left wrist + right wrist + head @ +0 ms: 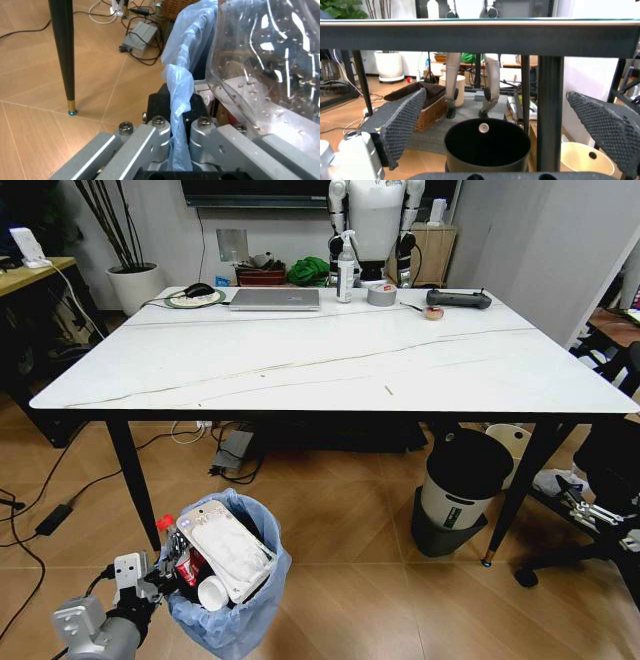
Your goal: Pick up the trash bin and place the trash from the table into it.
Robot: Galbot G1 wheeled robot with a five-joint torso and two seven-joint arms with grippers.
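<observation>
The trash bin (232,605), lined with a light-blue bag, stands on the floor near the table's front left leg. Trash fills it: a flat white package (232,552), a clear plastic bottle with a red cap and label and a white cap (212,592). My left gripper (140,578) is shut on the bin's rim. In the left wrist view the blue bag (179,75) runs between the fingers of that gripper (179,112), and a clear plastic container (265,67) bulges beside it. The white marble table (330,365) carries a tiny tan scrap (388,390). My right gripper (496,93) is open below the table edge.
A white-and-black cylinder (462,490) stands under the table's right side, straight ahead of the right gripper (487,144). At the table's far edge are a laptop (275,299), spray bottle (345,270), tape roll (381,295) and black device (458,299). Cables and a power brick (235,448) lie underneath.
</observation>
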